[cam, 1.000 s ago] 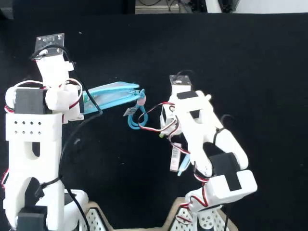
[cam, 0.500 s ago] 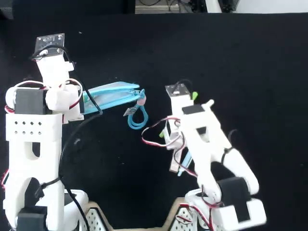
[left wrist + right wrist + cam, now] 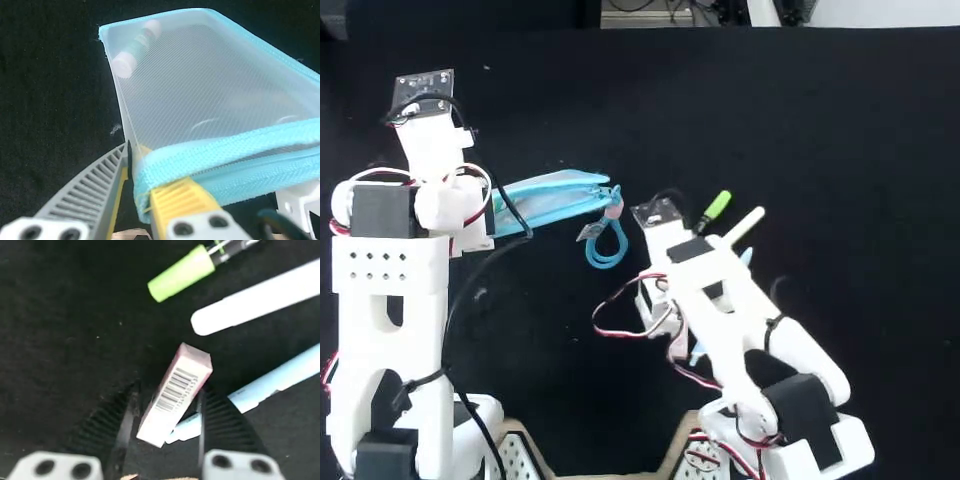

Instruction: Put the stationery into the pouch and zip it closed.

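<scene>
A translucent pouch (image 3: 555,195) with turquoise zip trim is held off the table, my left gripper (image 3: 490,215) shut on its end. In the left wrist view the fingers (image 3: 150,195) pinch the zip edge of the pouch (image 3: 210,95), and a white-capped green stick (image 3: 135,50) lies inside. A blue loop (image 3: 605,245) hangs from the zip pull. My right gripper (image 3: 170,387) stands open astride a pink-and-white barcoded box (image 3: 175,392) lying on the table. Beside it lie a green-capped pen (image 3: 182,272), a white pen (image 3: 255,297) and a light blue pen (image 3: 270,382).
The table is covered with black cloth (image 3: 840,130). The green-capped pen (image 3: 715,210) and white pen (image 3: 745,225) lie just past the right arm's wrist. Both arm bases stand at the near edge.
The right arm has swung its wrist left and toward the near edge, uncovering the green-capped and white pens. The left arm and pouch have stayed still.
</scene>
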Controlling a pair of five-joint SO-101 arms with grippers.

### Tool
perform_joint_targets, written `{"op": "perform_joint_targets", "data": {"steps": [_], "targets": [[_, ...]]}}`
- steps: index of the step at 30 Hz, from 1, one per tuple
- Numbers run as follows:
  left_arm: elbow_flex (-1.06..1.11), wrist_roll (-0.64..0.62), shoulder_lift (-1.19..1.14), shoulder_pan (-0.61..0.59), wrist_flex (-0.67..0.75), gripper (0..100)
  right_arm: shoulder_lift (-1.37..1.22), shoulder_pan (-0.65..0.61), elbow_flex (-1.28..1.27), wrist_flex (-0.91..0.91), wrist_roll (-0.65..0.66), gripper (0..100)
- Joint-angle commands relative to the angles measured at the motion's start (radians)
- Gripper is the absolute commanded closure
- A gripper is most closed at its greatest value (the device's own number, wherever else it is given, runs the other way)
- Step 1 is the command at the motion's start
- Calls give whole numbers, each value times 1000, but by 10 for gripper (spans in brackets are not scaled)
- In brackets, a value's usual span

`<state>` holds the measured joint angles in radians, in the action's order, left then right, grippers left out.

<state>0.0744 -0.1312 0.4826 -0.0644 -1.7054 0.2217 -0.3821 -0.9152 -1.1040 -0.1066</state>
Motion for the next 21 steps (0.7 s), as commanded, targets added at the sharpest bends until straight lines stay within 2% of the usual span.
{"op": "perform_joint_targets", "data": {"steps": [1,2,7,10,13,15,21], "targets": [[13,-3,-6,1,14,970,38,-14,5,8,-3,954],[13,-3,-6,1,14,970,38,-12,10,20,-2,992],[15,-3,-6,1,14,970,45,68,70,15,8,988],[15,-3,-6,1,14,970,48,160,216,-152,167,987],[16,-3,-6,1,14,970,67,307,403,-308,367,987],[18,-3,-6,1,14,970,68,431,498,-330,460,987],[18,-3,-6,1,14,970,16,773,492,-163,586,984]]}}
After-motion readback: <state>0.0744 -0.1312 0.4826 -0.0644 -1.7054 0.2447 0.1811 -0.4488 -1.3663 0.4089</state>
